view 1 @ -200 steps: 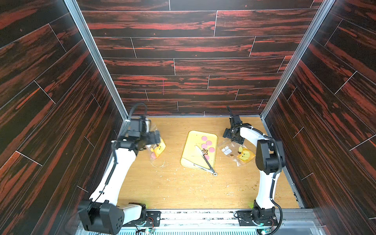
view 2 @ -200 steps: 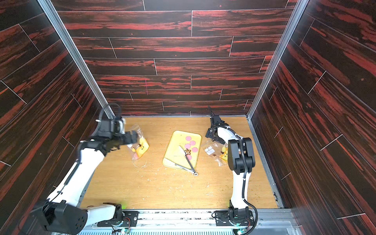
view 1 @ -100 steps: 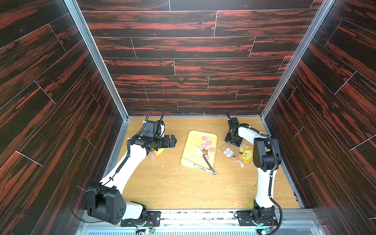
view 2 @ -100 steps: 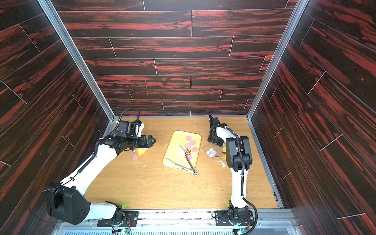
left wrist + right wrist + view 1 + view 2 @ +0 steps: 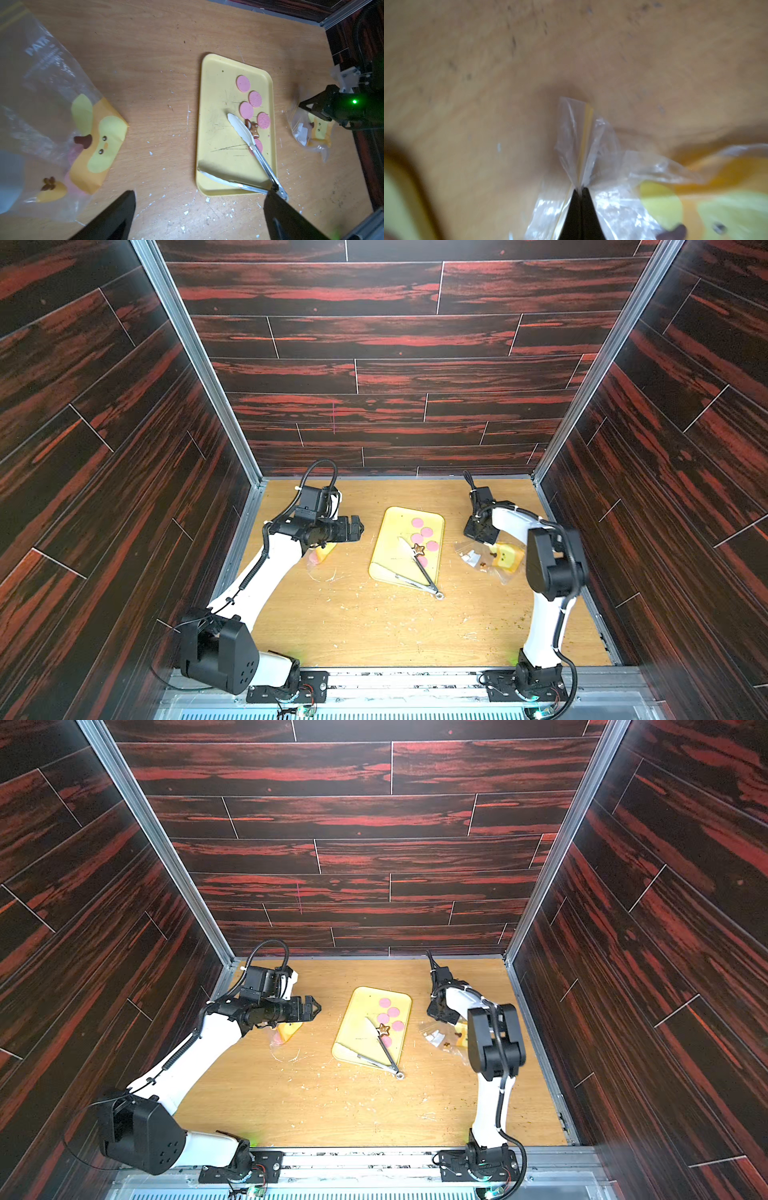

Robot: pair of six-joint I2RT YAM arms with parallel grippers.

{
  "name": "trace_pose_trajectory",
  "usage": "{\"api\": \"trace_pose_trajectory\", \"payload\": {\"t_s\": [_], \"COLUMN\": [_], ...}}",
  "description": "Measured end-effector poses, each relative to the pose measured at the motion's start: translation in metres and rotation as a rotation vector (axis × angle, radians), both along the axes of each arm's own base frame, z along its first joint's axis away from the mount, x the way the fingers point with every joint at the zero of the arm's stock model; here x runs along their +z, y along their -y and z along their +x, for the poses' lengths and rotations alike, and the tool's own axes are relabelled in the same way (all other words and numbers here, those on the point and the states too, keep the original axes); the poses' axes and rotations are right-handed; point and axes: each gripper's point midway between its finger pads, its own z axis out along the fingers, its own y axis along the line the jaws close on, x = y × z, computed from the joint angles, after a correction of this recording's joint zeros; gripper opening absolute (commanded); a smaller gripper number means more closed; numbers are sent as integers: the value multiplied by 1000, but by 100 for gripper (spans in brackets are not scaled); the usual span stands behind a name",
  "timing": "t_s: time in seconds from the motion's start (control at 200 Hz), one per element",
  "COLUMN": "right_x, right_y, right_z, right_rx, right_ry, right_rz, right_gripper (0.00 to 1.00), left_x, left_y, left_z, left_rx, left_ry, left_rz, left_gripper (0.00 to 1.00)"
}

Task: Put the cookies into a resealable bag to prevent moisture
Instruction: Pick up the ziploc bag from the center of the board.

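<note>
Step — resealable bag (image 5: 571, 128) rim being pinched by right end effector (image 5: 580, 188) | left end effector (image 5: 199, 192) being held wide | next, likely — mouth to be opened for cookies (image 5: 243, 83)

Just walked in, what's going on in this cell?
The right gripper is shut on the zip edge of a clear bag at its side of the table. The left gripper hangs open and empty near a second bag. Pink cookies, a star cookie and tongs lie on the yellow tray between the arms.
</note>
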Motion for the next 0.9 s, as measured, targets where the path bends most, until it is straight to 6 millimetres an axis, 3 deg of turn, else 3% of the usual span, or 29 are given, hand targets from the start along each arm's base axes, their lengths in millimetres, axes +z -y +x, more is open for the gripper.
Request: {"api": "trace_pose_trajectory", "payload": {"t_s": [0.16,0.301,0.401,0.501,0.611,0.732,0.902], "right_x": [72,148,185,201,205,211,232], "right_y": [-38,-98,-142,-175,-198,-217,-234], "right_z": [-11,-32,-54,-77,-91,-102,-111], "right_rx": [160,367,507,614,691,748,794], "right_ry": [209,466,612,711,761,796,862], "right_rz": [106,220,313,399,473,531,600], "right_gripper": [3,4,3,3,3,3,3], "left_x": [13,27,36,44,50,54,53], "left_y": [29,60,83,106,124,128,131], "left_z": [-2,-5,-11,-19,-29,-30,-34], "left_rx": [-42,-66,-89,-123,-157,-158,-168], "left_ry": [9,25,30,34,31,34,27], "left_rz": [-62,-146,-208,-258,-297,-314,-310], "left_gripper": [98,92,90,85,84,79,60]}}
